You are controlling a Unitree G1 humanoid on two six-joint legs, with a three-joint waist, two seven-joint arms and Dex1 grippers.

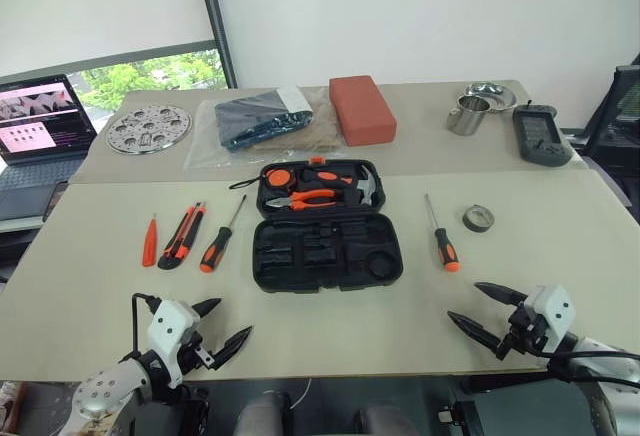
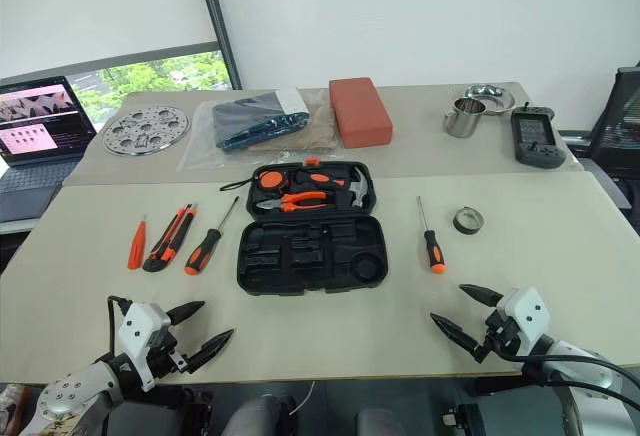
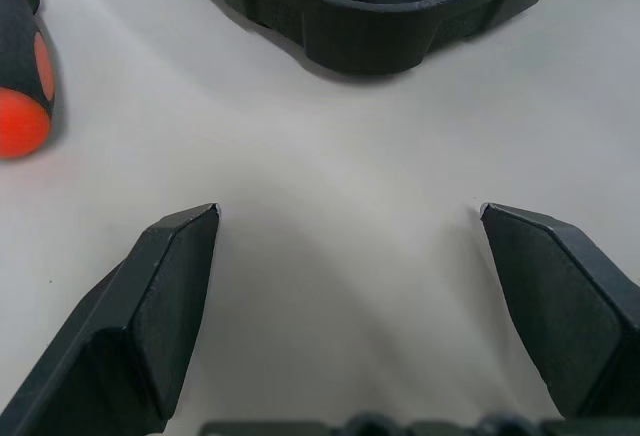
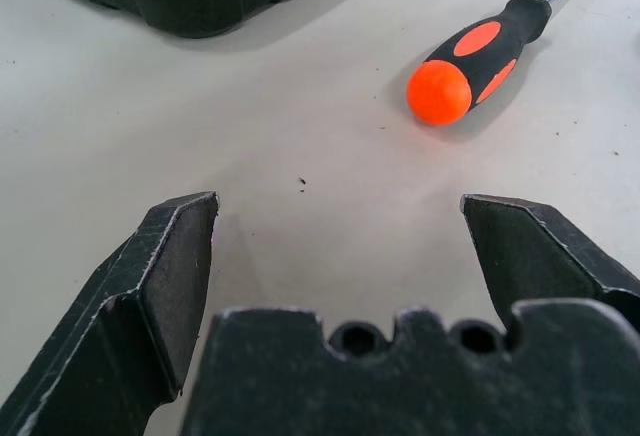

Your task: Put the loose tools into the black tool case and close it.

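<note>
The black tool case (image 1: 258, 256) lies open at the table's middle, its far half holding pliers and a hammer, its near half showing bare slots. To its left lie a slim orange tool (image 1: 150, 241), a utility knife (image 1: 182, 236) and a screwdriver (image 1: 218, 241). On its right are a second screwdriver (image 1: 442, 241) and a dark tape roll (image 1: 478, 218). My left gripper (image 1: 230, 319) hovers open near the front edge, short of the case (image 3: 370, 16). My right gripper (image 1: 464, 301) is open too, just short of the right screwdriver (image 4: 480, 51).
Along the back stand a red-orange block (image 1: 362, 108), a clear bag with a dark item (image 1: 262, 121), a perforated metal disc (image 1: 148, 128), a steel mug (image 1: 467, 116), a bowl (image 1: 490, 93) and a grey handheld device (image 1: 541, 136). A laptop (image 1: 40, 121) sits far left.
</note>
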